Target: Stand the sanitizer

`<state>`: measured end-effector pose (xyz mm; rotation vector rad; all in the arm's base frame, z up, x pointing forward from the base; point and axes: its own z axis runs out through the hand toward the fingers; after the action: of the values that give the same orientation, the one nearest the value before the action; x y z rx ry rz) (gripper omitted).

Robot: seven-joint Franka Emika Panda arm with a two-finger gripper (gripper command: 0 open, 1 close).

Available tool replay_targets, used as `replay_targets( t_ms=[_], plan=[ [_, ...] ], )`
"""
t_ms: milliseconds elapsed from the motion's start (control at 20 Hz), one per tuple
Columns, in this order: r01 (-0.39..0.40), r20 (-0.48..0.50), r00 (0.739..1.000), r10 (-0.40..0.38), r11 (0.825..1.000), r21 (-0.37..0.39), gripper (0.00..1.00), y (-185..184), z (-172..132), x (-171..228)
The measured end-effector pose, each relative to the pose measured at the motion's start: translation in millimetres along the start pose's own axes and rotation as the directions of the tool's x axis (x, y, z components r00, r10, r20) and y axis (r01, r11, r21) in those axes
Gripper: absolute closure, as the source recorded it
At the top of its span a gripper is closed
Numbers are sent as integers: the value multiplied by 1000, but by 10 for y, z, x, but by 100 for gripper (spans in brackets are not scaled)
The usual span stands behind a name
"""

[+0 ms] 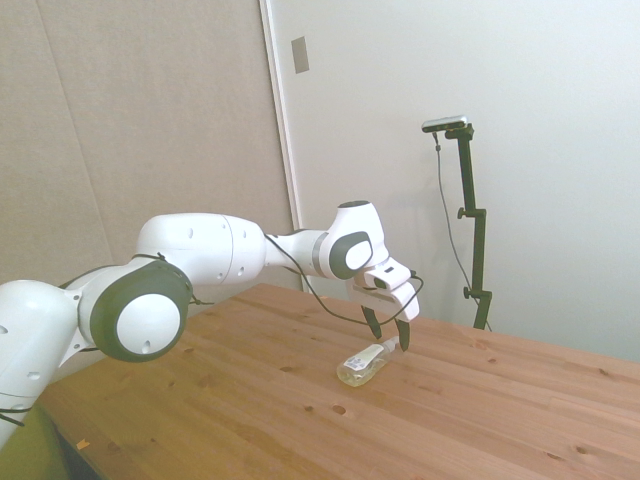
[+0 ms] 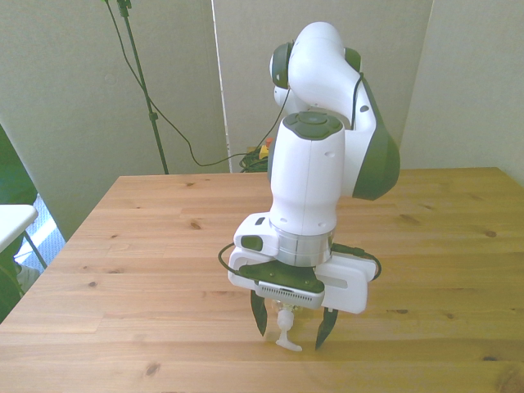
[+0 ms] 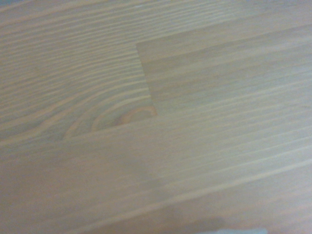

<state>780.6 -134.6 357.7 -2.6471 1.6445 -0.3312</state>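
Near the surface's (image 1: pixel 250 420) edge closest to the front camera, the small clear plastic sanitizer bottle (image 1: pixel 362 365) with pale yellowish liquid and a white pump head lies on its side on the bare wood. Its pump end points toward the white arm's pincer (image 1: pixel 387 332), and its base points away from it. The pincer's dark fingers are spread, one on each side of the pump head (image 2: pixel 283 329), and neither appears to touch it. In the wrist view only blurred wood grain (image 3: pixel 146 112) shows, so alignment must be judged from the other two views.

The step in hand appears to be the approach for the grasp. To do it well, centre the pump neck between the fingers before closing, so the bottle is not pushed sideways. Lower until the fingertips sit close to the wood without scraping it. Close gently: the plastic is light and smooth and is likely to slip or roll. Then pivot the bottle about its base, set the base flat, and release only once it rests squarely.
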Motion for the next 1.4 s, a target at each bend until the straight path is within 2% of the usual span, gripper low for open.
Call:
replay_targets(
  t_ms=[1400],
  plan=[
    [-13, 69, 998, 10, 999, 42, 100, 153, 36, 239]
  ],
)
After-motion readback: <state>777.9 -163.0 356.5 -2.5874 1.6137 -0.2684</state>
